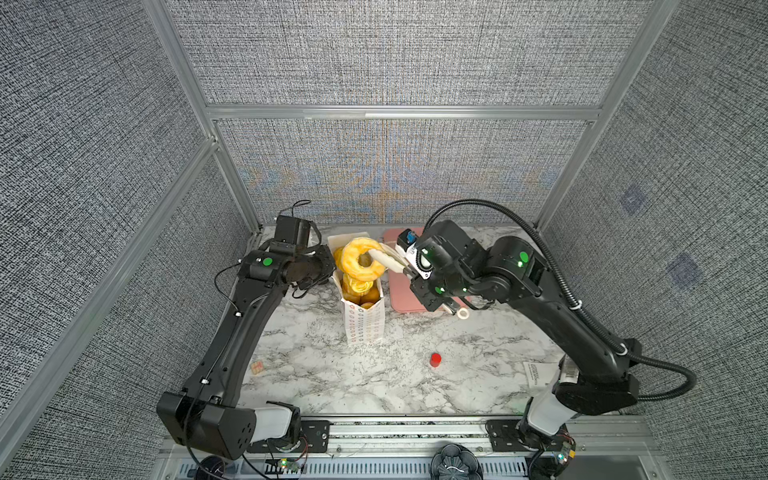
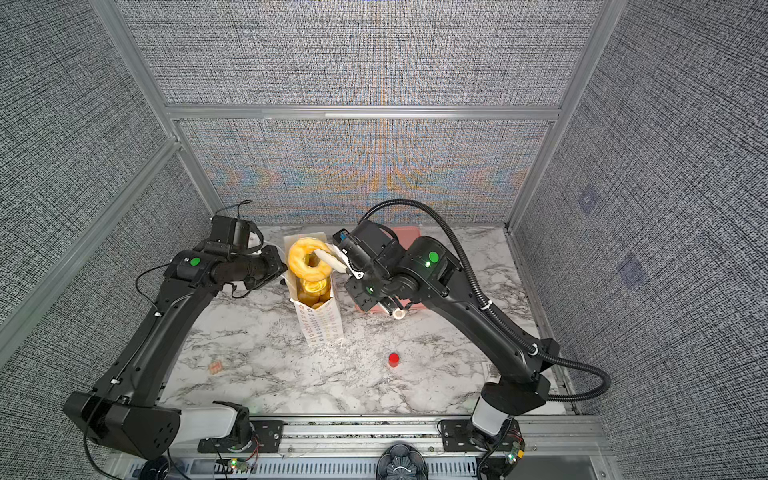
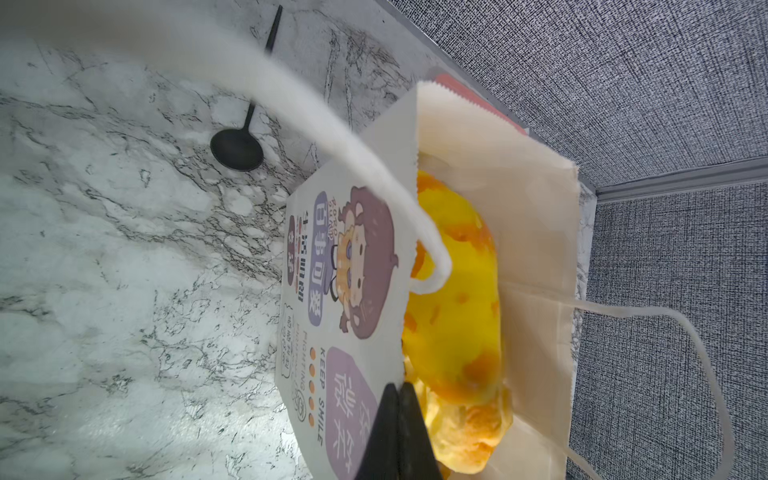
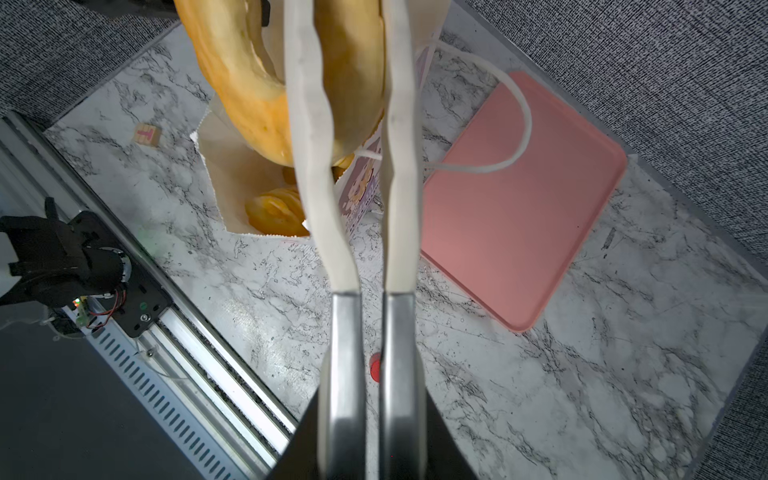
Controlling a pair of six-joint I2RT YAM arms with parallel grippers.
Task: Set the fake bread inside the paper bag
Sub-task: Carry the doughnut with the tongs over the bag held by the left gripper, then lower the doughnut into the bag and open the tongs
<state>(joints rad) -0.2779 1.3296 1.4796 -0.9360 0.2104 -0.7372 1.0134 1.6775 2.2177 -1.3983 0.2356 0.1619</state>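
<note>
Marble table holds a paper bag, rim pinched in the closed left claw. Just above it the right claw clamps a ring cake.

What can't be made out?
Bread count in the paper bag: both top views, ring cake covers most of its mouth.
Right gripper tips: right wrist view, cut off by the edge.
Left gripper: both top views, hidden behind its wrist.
Print on the paper label, in a top view: too small.
</note>
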